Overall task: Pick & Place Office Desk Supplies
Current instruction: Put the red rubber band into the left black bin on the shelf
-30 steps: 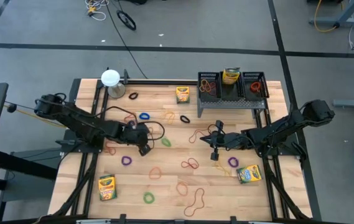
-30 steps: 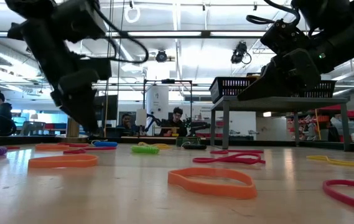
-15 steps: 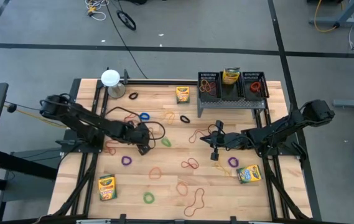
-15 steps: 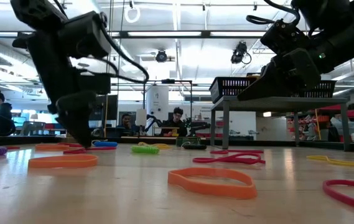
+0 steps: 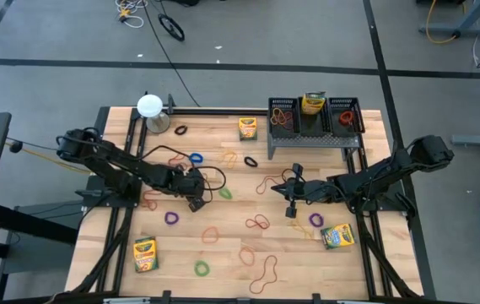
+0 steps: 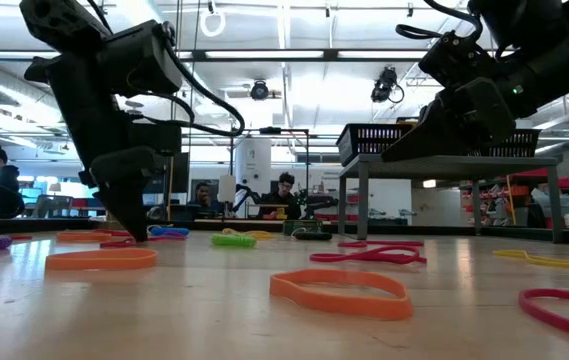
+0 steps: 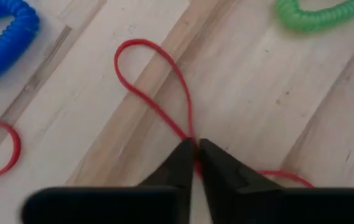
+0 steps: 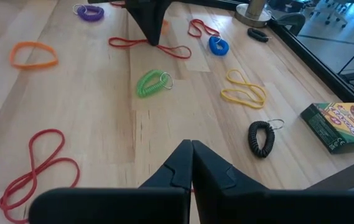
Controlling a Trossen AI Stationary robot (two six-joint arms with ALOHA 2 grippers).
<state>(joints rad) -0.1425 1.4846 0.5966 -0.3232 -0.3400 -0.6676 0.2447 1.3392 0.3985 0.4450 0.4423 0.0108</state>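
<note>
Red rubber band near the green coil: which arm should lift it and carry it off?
Left. The left gripper is shut on the red rubber band, pinching it at the tabletop. The right gripper is shut, holds nothing and hangs above the table farther off, beyond the green coil.

Setting: robotics laboratory in an open industrial hall.
Floor: grey concrete [image 5: 248,34] crossed by dark lines, loose cables lying on it.
Ceiling: exposed pipes and bright strip lights [image 6: 284,40] in the low view.
Background: seated people at monitors [image 6: 284,195] beyond the far edge of the wooden table [image 5: 223,253].
Rig: two arms on a black frame [image 5: 109,245].
</note>
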